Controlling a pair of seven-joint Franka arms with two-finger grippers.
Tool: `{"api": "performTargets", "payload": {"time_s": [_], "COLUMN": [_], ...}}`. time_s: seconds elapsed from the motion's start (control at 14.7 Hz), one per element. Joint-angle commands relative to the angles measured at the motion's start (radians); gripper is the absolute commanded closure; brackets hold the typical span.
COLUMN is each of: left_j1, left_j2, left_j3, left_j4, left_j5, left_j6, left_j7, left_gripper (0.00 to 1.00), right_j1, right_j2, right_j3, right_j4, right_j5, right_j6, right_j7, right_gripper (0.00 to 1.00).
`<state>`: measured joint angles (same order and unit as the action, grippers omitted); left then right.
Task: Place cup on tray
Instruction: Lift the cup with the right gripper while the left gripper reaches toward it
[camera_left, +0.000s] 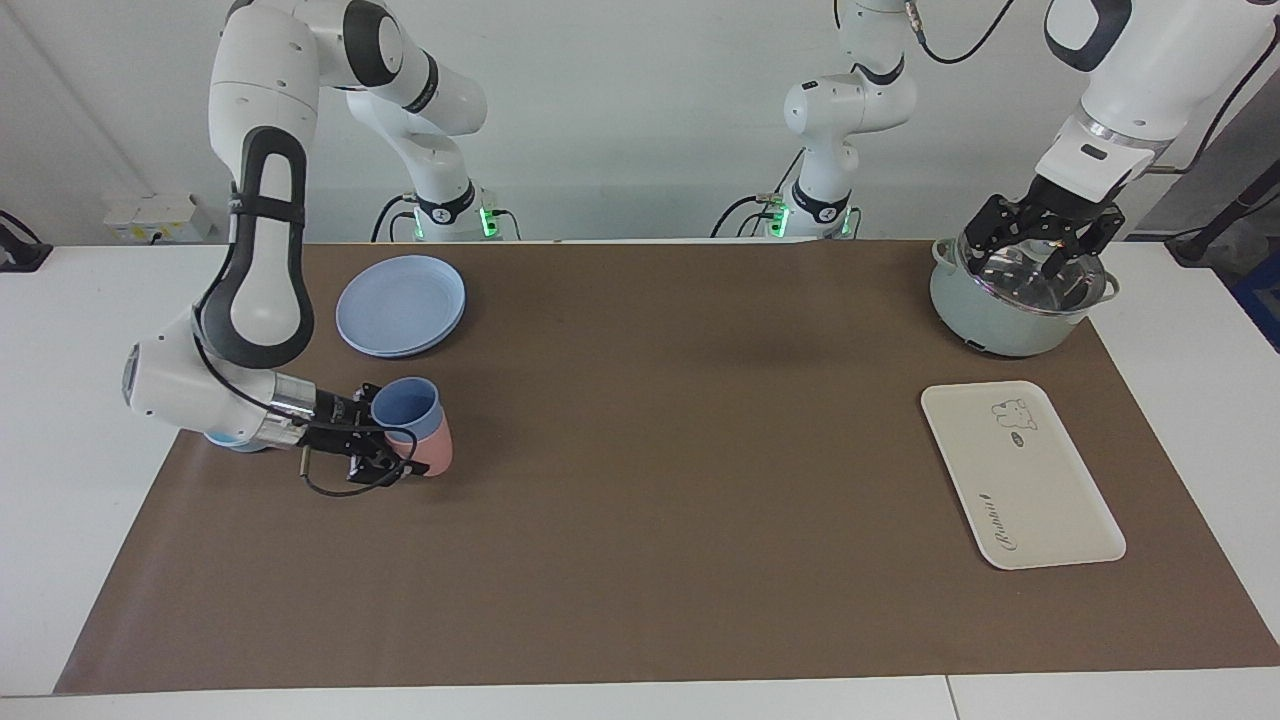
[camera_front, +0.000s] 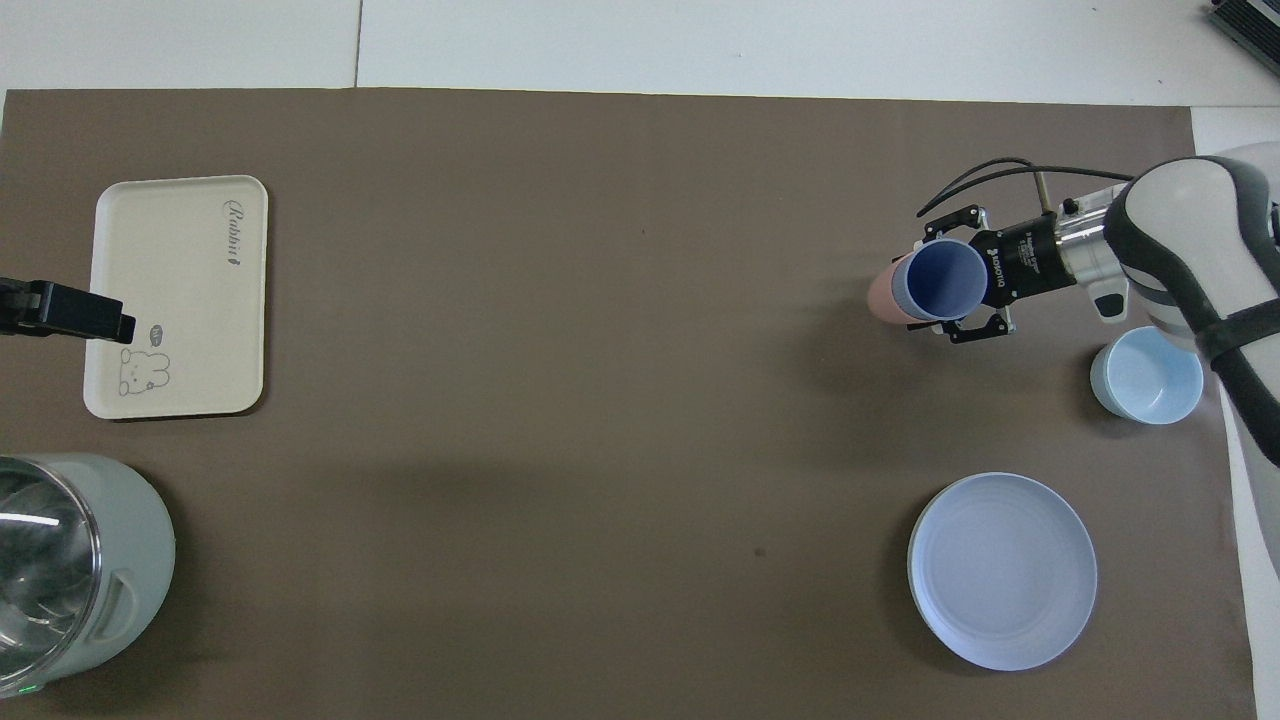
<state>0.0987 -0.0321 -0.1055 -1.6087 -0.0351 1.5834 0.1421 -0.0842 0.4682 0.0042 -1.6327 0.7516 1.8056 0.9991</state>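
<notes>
The right gripper (camera_left: 385, 455) is clamped on a nested pair of tumblers, the periwinkle-blue cup (camera_left: 405, 406) sitting inside a salmon-pink tumbler (camera_left: 437, 457), and holds them tilted, mouth up and angled back toward the arm's wrist, over the brown mat (camera_left: 640, 520) at the right arm's end of the table. In the overhead view the blue cup's (camera_front: 941, 281) open mouth hides most of the pink tumbler (camera_front: 882, 297), and the gripper's black links (camera_front: 975, 290) flank the pair on both sides; whether the pink base touches the mat cannot be told. A light-blue bowl (camera_front: 1146, 375) stands near the gripped pair, closer to the table's end, and a round blue plate (camera_left: 401, 304) lies nearer to the robots. The cream tray (camera_left: 1020, 473), with its bear drawing and cursive lettering, lies flat and bare at the left arm's end of the table, well apart from the cup. The left gripper (camera_left: 1040, 247) hangs with its fingers spread wide over the cream tray, holding nothing.
</notes>
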Motion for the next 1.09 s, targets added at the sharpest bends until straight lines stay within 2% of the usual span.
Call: {"api": "performTargets", "payload": {"time_s": [0.0,0.2,0.34,0.75,1.02], "left_j1": [-0.01,-0.013,-0.022,-0.235,-0.313], "left_j2": [-0.034,-0.06,-0.061,-0.052,-0.049], "left_j3": [0.0,-0.003,-0.011,-0.013,-0.013], "left_j4": [-0.054,-0.105,-0.108,-0.091,-0.083], "left_j5": [0.017,0.017,0.017,-0.005,-0.089], "left_j6": [-0.022,-0.007,0.003,0.067,0.115], "left_j7": [-0.013,-0.021,-0.094,-0.499,-0.714], "left_gripper": [0.0,0.0,0.0,0.0,0.0], "right_j1": [0.145,0.234,0.306,0.489,0.512], "right_j2": [-0.108,-0.164,-0.204,-0.215,-0.215], "right_j3": [-0.007,-0.006,-0.006,-0.003,-0.003], "right_j4": [-0.045,-0.038,-0.033,-0.012,-0.013], "right_j5": [0.011,0.011,0.011,0.011,0.006], "right_j6": [0.011,0.032,0.06,0.193,0.205], "right_j7": [0.136,0.274,0.378,0.637,0.73], "right_gripper": [1.0,1.0,1.0,1.0,1.0]}}
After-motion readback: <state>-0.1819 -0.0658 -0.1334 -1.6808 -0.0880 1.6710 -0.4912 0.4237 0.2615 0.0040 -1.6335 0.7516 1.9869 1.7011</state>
